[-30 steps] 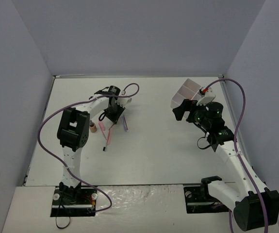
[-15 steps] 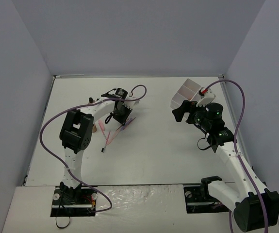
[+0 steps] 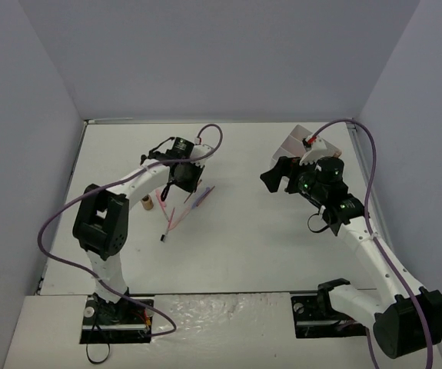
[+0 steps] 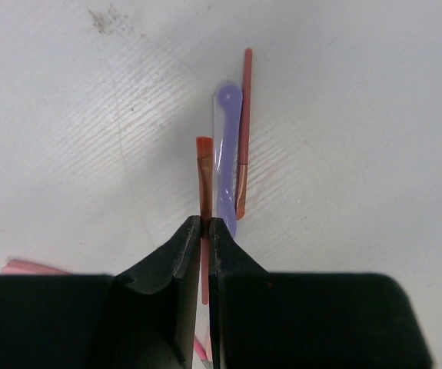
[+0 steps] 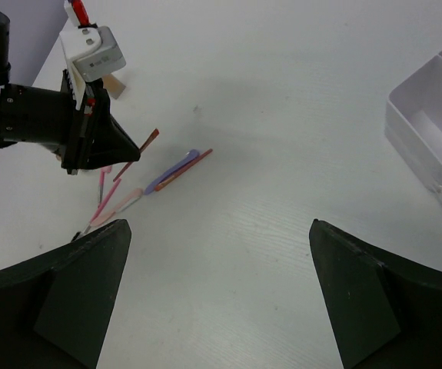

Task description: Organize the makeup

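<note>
On the left of the white surface (image 3: 251,246), a small tan bottle with a dark cap (image 3: 147,203) sits near a scatter of thin pink pencils (image 5: 111,194). Just right of these, the left fingers (image 4: 167,265) are pinched tight on a thin orange pencil (image 4: 204,173). It lies crosswise to the fingertips, sticking out on both sides of them. Beside its tip, a flat purple pencil (image 4: 227,154) and a second orange pencil (image 4: 244,131) lie on the surface, side by side. Further right, the right fingers (image 5: 59,307) are spread wide, gripping nothing. The white plastic compartment tray (image 5: 428,115) sits at the far right, well apart from the held pencil. We judge the carry must go rightward. The right arm is nearer the tray, but the left one has the pencil.
</note>
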